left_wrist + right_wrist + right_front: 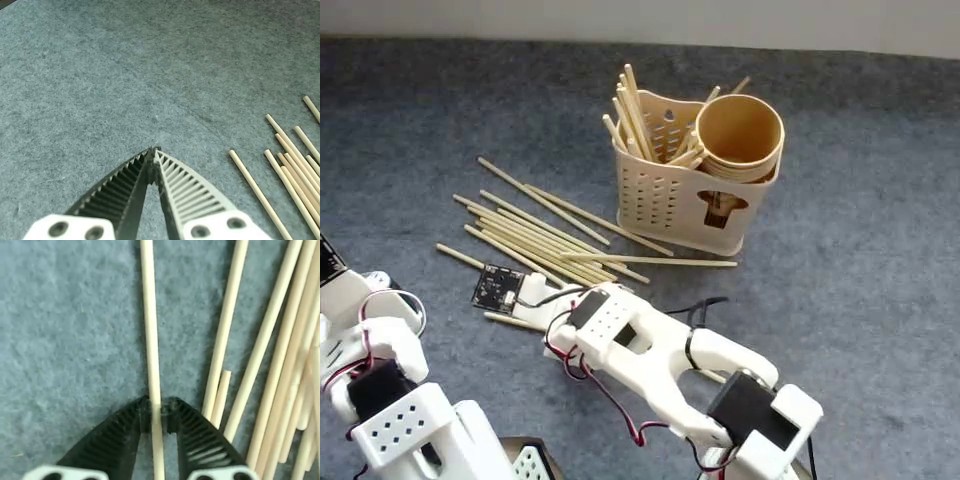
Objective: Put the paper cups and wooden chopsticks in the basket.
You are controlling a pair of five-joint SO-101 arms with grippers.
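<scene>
Low over the grey felt surface [125, 75], the right tool [156, 412] clamps a pale wooden chopstick [149, 315]; the left tool [152, 152] has its tips together.

In the high view the right arm [650, 345] is covering the near ends of the loose sticks [535, 235], and the left arm [395, 425] is running off the bottom-left corner. The basket [665, 195] wall is hiding the lower parts of the cups [740, 135] and of the sticks standing inside, so you are not getting a cup count. In the right wrist view the stick [148, 315] in the right gripper [156, 410] is running off two opposite edges, and the frame is cutting loose sticks beside it. In the left wrist view the frame is cutting the loose sticks and the base of the left gripper [154, 150].
</scene>
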